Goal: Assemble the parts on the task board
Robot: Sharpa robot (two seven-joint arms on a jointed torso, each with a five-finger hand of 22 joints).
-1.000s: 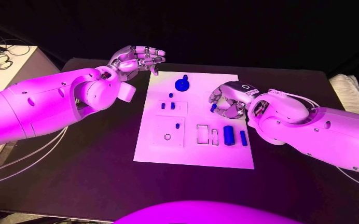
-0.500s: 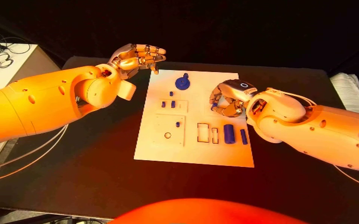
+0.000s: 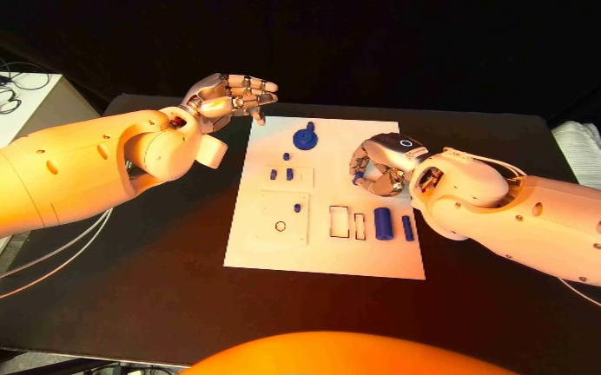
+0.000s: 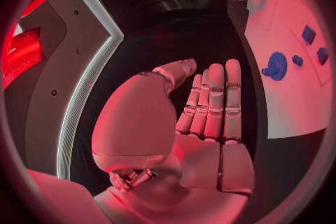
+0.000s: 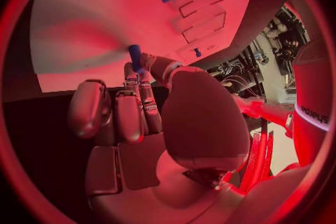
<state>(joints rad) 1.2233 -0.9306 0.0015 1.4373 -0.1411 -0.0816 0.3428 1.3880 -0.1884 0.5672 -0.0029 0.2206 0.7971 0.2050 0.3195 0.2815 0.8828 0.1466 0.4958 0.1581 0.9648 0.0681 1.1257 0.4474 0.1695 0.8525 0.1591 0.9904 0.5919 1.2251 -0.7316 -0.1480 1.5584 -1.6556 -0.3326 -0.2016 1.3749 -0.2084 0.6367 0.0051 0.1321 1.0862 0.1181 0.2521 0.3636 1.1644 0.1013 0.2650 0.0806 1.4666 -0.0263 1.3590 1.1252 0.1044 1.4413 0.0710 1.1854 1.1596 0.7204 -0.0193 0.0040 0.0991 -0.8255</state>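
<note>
A small blue peg was pinched at the fingertips of the right hand, which was held over the right-middle part of the board; in the right wrist view the peg stood out beyond the fingers, just above the white plate. The left hand was held off the board's far-left corner, above the black surface, its fingers straight and close together and grasping nothing. The step in hand was judged to be the carrying of a picked-up part to its seat, with insertion not yet made. On the board, a round blue knob lay at the far end, two short pegs stood in the small block left of the right hand, and a thick cylinder and a thin one lay near the right edge beside two empty rectangular slots. A square block with a small hole was seen at the left. Which seat the held peg was meant for could not be told. The next move was judged to call for the peg to be lined up upright over its hole and lowered straight, since a tilted peg would be likely to jam or slip from so light a pinch.
</note>
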